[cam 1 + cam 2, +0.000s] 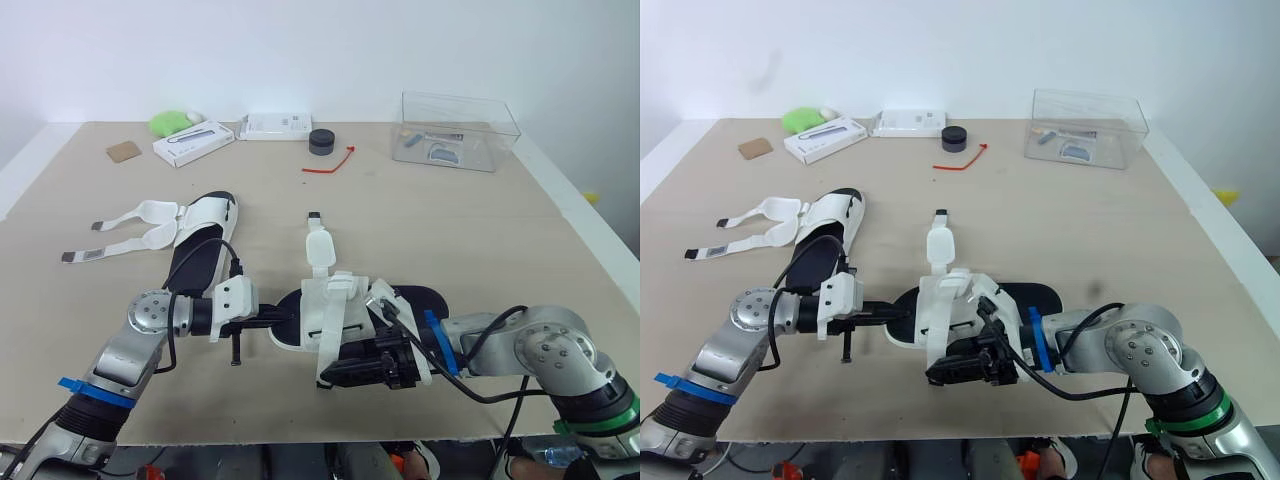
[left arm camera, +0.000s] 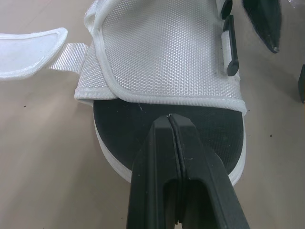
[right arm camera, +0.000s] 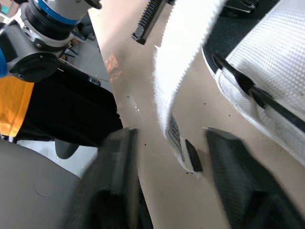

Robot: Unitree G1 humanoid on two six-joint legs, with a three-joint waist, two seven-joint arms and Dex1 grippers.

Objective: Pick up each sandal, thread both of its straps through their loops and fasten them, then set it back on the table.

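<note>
At the near edge of the table [image 1: 480, 230], the right gripper [image 3: 170, 136] lies low with its fingers about half open. The loose end of a white strap [image 3: 177, 76] hangs between them without being pinched. That strap belongs to the near sandal [image 1: 425, 300], which lies flat on the table between the two arms. Its black insole faces up and its white mesh upper [image 2: 162, 52] is folded across the middle.

From the other side, the left gripper [image 2: 170, 121] points at the sandal's rounded end. Its fingers are pressed tight together with nothing between them. The tip sits over the black insole, just short of the edge of the mesh upper. Whether it presses on the insole cannot be told.

A second strap [image 1: 320, 245] of this sandal stretches away from the robot, flat on the table.

Further back on the robot's left lies the other sandal [image 1: 200, 240]. Its two unfastened straps [image 1: 120, 232] are splayed out to the left, well apart from both grippers.

Along the far edge, from left to right, lie:
- a brown card [image 1: 124, 151]
- a green lump [image 1: 172, 122]
- a white box [image 1: 193, 143]
- a white packet [image 1: 275, 126]
- a black round cap [image 1: 322, 141]
- a red tie [image 1: 330, 165]
- a clear plastic box [image 1: 455, 130] with small items inside
</note>
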